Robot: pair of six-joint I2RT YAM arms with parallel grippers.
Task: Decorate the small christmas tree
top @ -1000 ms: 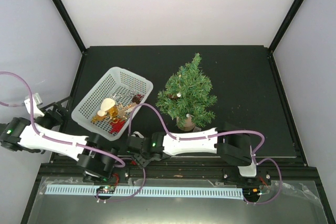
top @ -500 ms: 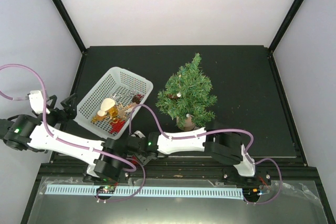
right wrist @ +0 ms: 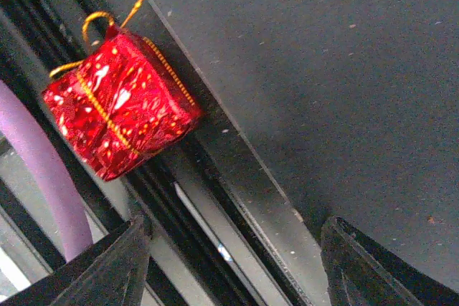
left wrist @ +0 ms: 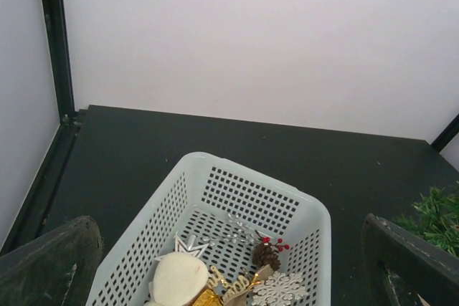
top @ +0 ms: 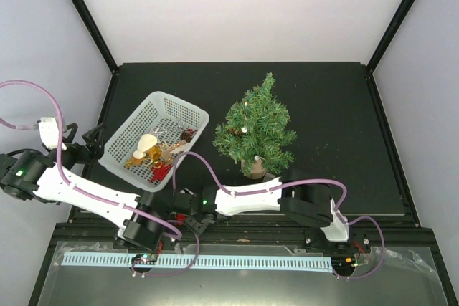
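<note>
Since the earlier frames the left arm has swung forward, bringing its left fingers (top: 89,138) up beside the near-left corner of the white perforated plastic basket (top: 188,110). The right arm has lowered its gripper at the near edge of the black worktop (top: 337,120). The small christmas tree (top: 256,130) has not shifted: it stands upright on its round wooden base just right of the basket. My reading is that both arms are lining up to fetch ornaments, so the decorating is barely under way.

From the left wrist, the fingers are spread wide and hold nothing. Past them the basket holds a silver star (left wrist: 188,246), a brown pine cone with red berries (left wrist: 266,254) and a glittery snowflake (left wrist: 278,289).

From the right wrist, the right fingers (right wrist: 107,270) are also wide apart and empty. A shiny red foil gift-box ornament with gold cord (right wrist: 118,112) lies ahead of them on the worktop's near edge, apart from both.

No brand, label or writing can be read anywhere.
</note>
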